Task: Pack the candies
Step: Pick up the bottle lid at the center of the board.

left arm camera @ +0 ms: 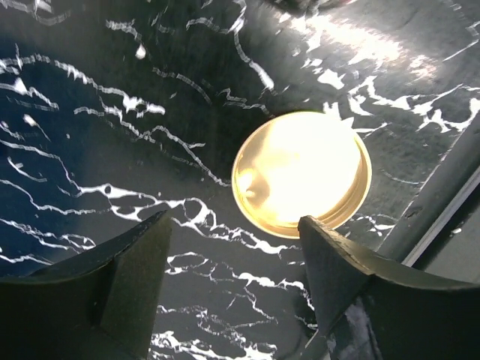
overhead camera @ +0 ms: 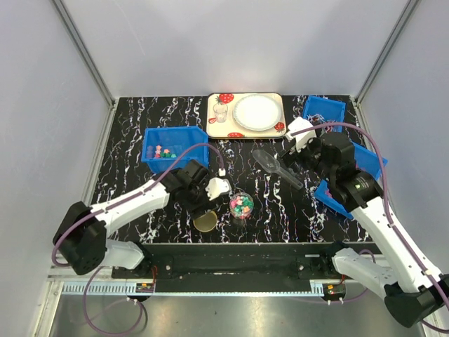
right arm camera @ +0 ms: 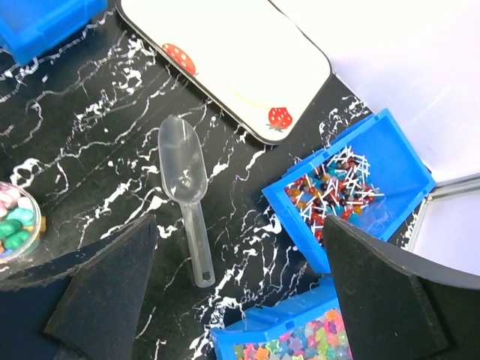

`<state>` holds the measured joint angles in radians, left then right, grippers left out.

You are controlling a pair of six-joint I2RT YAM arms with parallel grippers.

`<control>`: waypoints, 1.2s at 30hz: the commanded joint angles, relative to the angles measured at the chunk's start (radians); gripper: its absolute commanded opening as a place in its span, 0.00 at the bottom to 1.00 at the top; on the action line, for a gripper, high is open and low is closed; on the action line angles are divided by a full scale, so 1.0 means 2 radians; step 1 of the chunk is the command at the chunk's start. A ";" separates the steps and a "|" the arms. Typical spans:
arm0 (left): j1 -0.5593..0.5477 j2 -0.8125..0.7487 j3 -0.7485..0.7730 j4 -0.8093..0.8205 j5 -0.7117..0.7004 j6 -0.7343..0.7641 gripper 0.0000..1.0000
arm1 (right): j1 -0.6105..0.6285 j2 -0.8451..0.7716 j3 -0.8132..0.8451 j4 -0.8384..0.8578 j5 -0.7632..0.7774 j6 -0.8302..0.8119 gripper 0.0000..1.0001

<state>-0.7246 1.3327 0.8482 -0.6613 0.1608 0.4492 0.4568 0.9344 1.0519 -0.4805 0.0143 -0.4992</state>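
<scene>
Your left gripper [left arm camera: 234, 238], fingers spread, hovers over the lid [left arm camera: 301, 169] at lower centre, probably to cap the candies [overhead camera: 242, 204]; your right gripper [right arm camera: 240, 225], released, hangs above the scoop [right arm camera: 184, 169].

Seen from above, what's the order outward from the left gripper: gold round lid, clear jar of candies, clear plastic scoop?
1. Gold round lid, right by the left gripper.
2. Clear jar of candies, to its right.
3. Clear plastic scoop, farther back right.
</scene>
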 commanded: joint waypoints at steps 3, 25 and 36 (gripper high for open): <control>-0.043 -0.073 -0.035 0.041 0.009 0.022 0.68 | -0.014 -0.004 -0.007 0.022 -0.023 0.012 0.96; -0.163 -0.004 -0.085 0.063 -0.020 0.034 0.47 | -0.048 -0.005 -0.010 0.027 -0.036 0.023 0.96; -0.164 0.036 -0.086 0.080 -0.037 0.029 0.21 | -0.052 -0.013 -0.014 0.028 -0.049 0.024 0.96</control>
<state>-1.0477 1.3716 0.6804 -0.5549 0.1219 0.5091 0.3622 0.9283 1.0271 -0.4679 -0.0544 -0.4667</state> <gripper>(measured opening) 0.276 0.957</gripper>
